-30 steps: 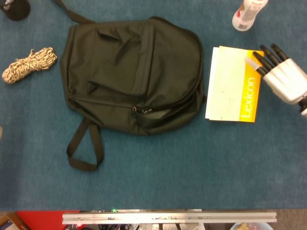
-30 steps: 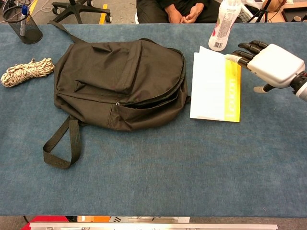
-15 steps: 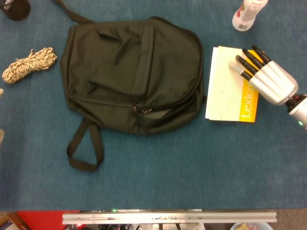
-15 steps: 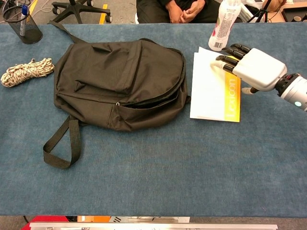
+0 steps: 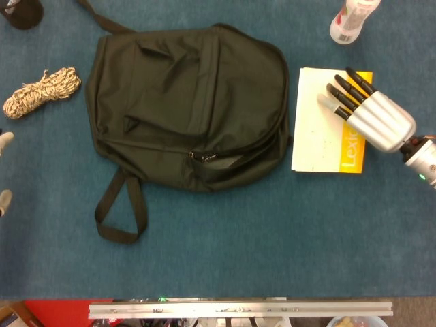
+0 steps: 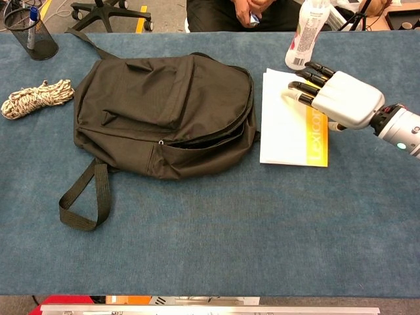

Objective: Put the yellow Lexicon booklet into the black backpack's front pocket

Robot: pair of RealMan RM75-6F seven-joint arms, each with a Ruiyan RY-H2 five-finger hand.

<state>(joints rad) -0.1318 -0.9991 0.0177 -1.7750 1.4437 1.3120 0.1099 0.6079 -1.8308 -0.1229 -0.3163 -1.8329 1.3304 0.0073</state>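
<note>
While your right hand (image 5: 373, 117) lies over the yellow Lexicon booklet (image 5: 320, 139) (fingers slightly apart, perhaps touching), the black backpack (image 5: 187, 102) sits beside it.

The right hand (image 6: 341, 100) has a smooth silver-white shell, black fingers (image 5: 344, 94) with one pale-tipped digit, and a silver wrist section bearing a small green indicator light.

Blue table (image 6: 216, 230) (carpeted), black backpack (image 6: 164, 111), yellow booklet (image 6: 289, 128), rope (image 6: 36, 98), bottle (image 6: 306, 33)
</note>
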